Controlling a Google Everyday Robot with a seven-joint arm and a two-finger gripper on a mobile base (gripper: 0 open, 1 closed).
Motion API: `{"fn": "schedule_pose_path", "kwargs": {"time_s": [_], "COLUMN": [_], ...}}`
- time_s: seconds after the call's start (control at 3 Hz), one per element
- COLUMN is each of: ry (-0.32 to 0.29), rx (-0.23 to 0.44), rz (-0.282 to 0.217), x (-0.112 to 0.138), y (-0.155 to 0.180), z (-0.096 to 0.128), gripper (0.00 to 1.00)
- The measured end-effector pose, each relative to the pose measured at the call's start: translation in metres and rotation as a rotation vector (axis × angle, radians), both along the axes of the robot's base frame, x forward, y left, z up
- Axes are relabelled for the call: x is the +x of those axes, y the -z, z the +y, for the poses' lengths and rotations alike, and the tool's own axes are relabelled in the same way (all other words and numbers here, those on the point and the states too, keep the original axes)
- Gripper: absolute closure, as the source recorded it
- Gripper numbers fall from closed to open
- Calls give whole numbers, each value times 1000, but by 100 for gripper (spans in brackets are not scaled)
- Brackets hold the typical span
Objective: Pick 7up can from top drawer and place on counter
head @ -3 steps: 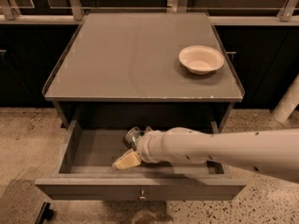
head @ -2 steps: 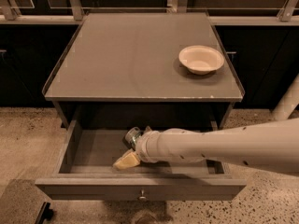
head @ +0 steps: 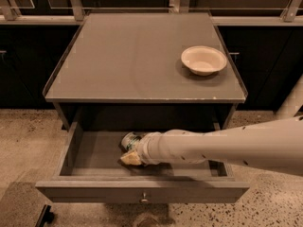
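The top drawer (head: pixel 142 192) stands pulled open below the counter (head: pixel 137 60). The 7up can (head: pixel 128 140), silver with a green label, lies on its side on the drawer floor, mostly hidden behind the arm. My gripper (head: pixel 130 157) reaches into the drawer from the right. Its yellowish fingertip (head: pixel 131 159) sits just in front of the can and close against it. The white arm covers the rest of the gripper.
A white round bowl (head: pixel 203 59) sits on the counter's right side. The drawer's front panel has a small round knob (head: pixel 144 200). Dark cabinets stand behind and beside the cabinet. Speckled floor lies below.
The arm's far end has shifted slightly. The gripper has partly closed and the can has shifted slightly left in the drawer.
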State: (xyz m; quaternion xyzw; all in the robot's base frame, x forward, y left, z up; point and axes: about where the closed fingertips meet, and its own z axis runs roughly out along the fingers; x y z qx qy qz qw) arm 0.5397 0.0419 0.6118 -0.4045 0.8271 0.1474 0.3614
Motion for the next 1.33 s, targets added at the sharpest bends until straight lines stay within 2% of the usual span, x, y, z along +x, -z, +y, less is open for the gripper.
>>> {"fn": "schedule_pose_path", "kwargs": {"time_s": [0.67,1.0,1.33], "ry": [0,0,-41], "rx": [0,0,23], "rz": [0,0,-5], "x": [0,0,-2], "y": [0,0,-6], "z": [0,0,3], "gripper": [83,100,100]}}
